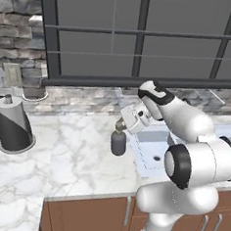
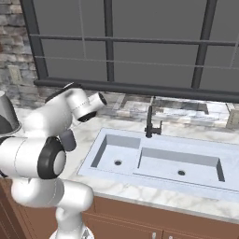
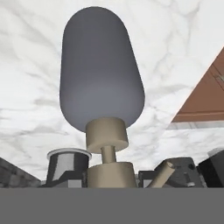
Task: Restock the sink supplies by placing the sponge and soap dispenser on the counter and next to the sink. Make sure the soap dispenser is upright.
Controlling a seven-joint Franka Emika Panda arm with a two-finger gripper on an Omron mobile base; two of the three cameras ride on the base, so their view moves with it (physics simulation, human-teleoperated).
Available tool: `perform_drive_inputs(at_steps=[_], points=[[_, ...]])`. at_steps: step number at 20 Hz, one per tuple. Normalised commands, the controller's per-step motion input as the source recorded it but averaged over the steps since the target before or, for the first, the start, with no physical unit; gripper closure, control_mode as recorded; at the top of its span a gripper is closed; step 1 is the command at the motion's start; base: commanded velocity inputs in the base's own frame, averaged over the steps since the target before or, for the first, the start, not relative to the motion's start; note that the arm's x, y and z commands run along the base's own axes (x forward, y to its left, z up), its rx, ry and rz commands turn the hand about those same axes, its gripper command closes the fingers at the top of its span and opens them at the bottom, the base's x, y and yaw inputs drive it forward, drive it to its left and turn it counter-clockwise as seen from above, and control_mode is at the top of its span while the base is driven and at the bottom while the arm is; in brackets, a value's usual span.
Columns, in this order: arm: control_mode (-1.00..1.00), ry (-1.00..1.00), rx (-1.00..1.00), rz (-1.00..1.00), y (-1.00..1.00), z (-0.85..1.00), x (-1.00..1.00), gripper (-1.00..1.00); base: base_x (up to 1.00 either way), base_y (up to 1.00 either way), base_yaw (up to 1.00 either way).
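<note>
The gripper [image 1: 120, 124] is closed on the pump top of the soap dispenser [image 1: 118, 141], holding it from above. In the hand view the tan pump head sits at the bottom between the dark finger tips, though the fingers are mostly hidden by it, so exactly where the pads press is hard to make out. The grey rounded body of the bottle [image 3: 100, 70] stretches away from the camera toward the marble below.

From the left base view the dispenser stands upright on the counter [image 1: 70, 153], its base at or very near the marble surface, just beside the left rim of the sink [image 1: 151, 150]. The white hand angles down over it from the sink side. In the right base view the arm's upper links cover the top of the bottle, and the sink [image 2: 158, 161] with its two basins and black faucet [image 2: 150, 122] lies to the right of the arm.

Farther from the sink, on the same counter, a dark paper-towel holder [image 1: 11, 124] stands near the stone wall below the window [image 1: 143, 36]. Brown cabinet fronts [image 1: 85, 215] run under the counter edge.
</note>
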Motion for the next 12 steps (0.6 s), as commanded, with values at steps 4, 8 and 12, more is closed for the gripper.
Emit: perform_drive_inputs(at_steps=[4,8,12], points=[[-1.00,0.00,0.00,0.00,0.00,-0.55,0.24,1.00,0.00,0.00,0.00],[-1.00,0.00,0.00,0.00,0.00,-0.49,0.29,1.00,0.00,0.00,0.00],[-1.00,0.00,0.00,0.00,0.00,-0.45,0.37,1.00,0.00,0.00,0.00]])
